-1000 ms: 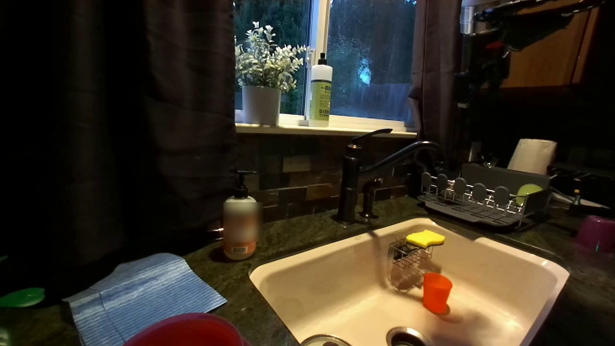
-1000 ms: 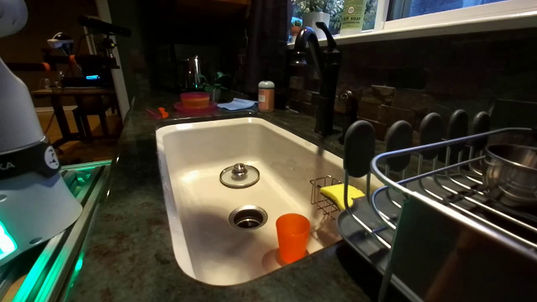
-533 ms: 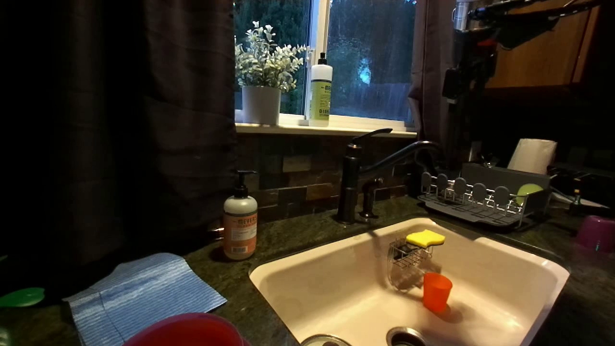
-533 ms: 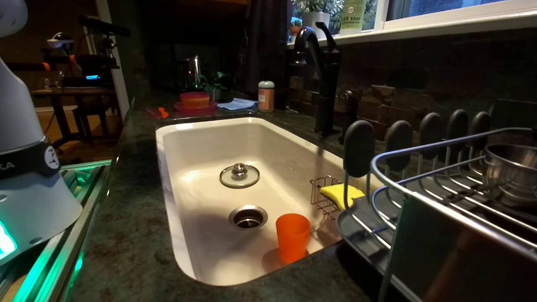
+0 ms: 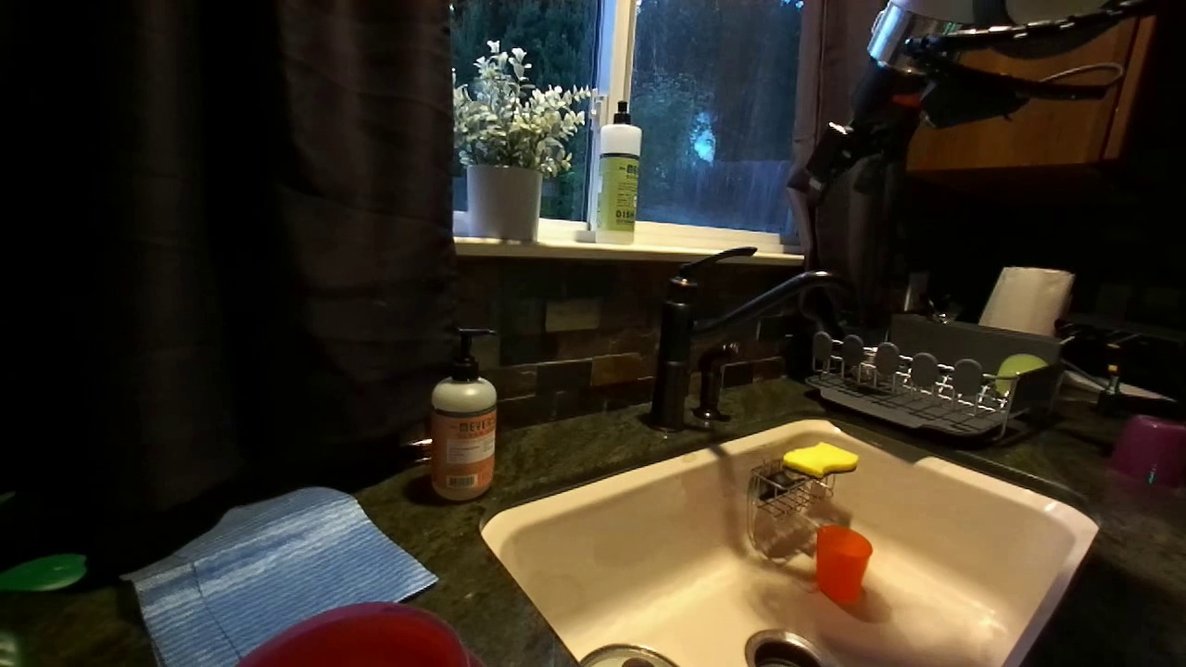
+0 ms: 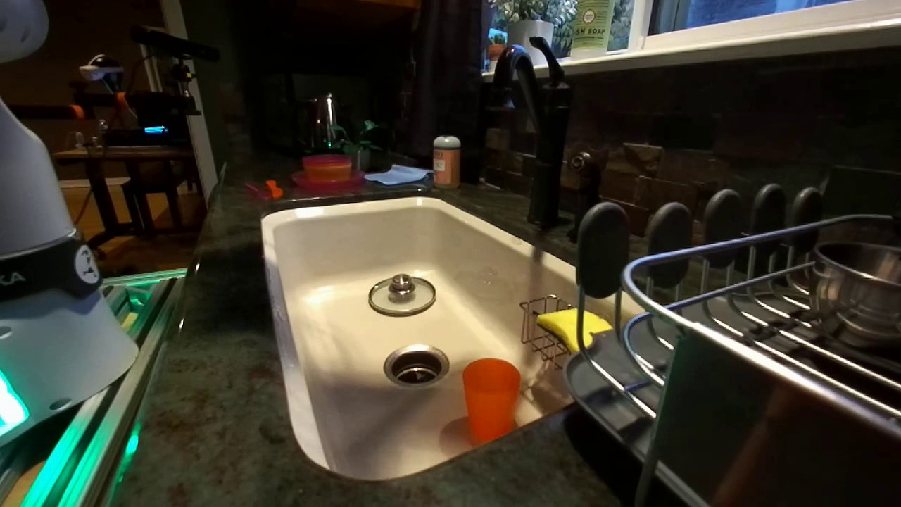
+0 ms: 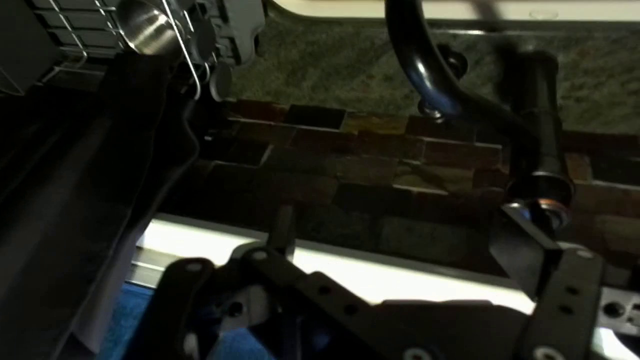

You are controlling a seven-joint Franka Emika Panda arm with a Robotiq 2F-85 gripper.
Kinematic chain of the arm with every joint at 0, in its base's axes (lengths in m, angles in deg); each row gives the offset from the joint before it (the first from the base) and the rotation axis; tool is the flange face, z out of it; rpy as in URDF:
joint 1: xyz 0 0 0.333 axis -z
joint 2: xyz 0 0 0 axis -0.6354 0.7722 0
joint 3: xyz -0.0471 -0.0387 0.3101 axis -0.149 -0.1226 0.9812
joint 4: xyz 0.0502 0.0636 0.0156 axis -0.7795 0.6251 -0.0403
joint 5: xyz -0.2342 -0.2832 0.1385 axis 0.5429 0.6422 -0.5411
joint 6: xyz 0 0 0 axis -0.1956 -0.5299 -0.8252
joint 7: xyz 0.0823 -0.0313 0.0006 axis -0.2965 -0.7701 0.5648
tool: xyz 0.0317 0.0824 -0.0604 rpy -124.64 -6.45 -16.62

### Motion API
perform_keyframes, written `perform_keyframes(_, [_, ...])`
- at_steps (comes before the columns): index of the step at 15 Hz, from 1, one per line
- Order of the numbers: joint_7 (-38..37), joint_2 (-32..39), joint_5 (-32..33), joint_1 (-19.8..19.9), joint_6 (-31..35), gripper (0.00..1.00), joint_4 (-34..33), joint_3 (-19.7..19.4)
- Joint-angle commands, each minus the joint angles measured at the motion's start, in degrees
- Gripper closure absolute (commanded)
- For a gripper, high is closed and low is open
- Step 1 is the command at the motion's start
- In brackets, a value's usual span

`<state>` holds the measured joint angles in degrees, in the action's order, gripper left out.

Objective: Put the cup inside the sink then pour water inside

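Observation:
The small orange-red cup (image 5: 841, 567) stands upright inside the cream-white sink (image 5: 667, 574). The same cup (image 6: 490, 400) shows near one end of the sink (image 6: 345, 239), beside the drain. The dark faucet (image 5: 675, 361) rises behind the sink; its spout and handle show in the wrist view (image 7: 420, 65). My gripper (image 5: 820, 162) is high above the counter near the curtain, tilted towards the window, well away from the cup. In the wrist view the gripper (image 7: 400, 215) has its fingers wide apart with nothing between them. The cup is out of the wrist view.
A wire holder with a yellow sponge (image 5: 820, 459) hangs on the sink wall. A glass lid (image 6: 402, 296) lies in the sink. A dish rack (image 6: 704, 338) stands beside it. A soap bottle (image 5: 463, 440) and blue cloth (image 5: 287, 556) are on the counter. A green bottle (image 5: 619, 181) stands on the sill.
My gripper has swung out of the dark at the right towards the window and tilted, with the arm above it shifting left. The cup and sink things have not moved.

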<state>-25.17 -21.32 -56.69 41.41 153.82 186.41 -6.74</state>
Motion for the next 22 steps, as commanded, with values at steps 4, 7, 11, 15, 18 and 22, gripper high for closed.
perform_keyframes(4, [3.5,3.3,-16.2,-1.5,13.0,0.0,2.7,-4.8])
perform_keyframes(7, [5.7,5.0,-24.7,-3.4,15.8,0.0,2.5,-6.4])
perform_keyframes(11, [8.7,7.6,-36.3,-7.3,13.1,0.0,0.1,-8.6])
perform_keyframes(15, [8.8,7.6,-38.1,-6.0,12.7,0.0,0.2,-7.1])
perform_keyframes(18, [9.7,7.6,-39.7,-6.5,12.1,0.0,0.1,-8.1])
perform_keyframes(22, [15.2,9.4,-51.7,-11.2,12.8,0.0,-1.2,-13.5])
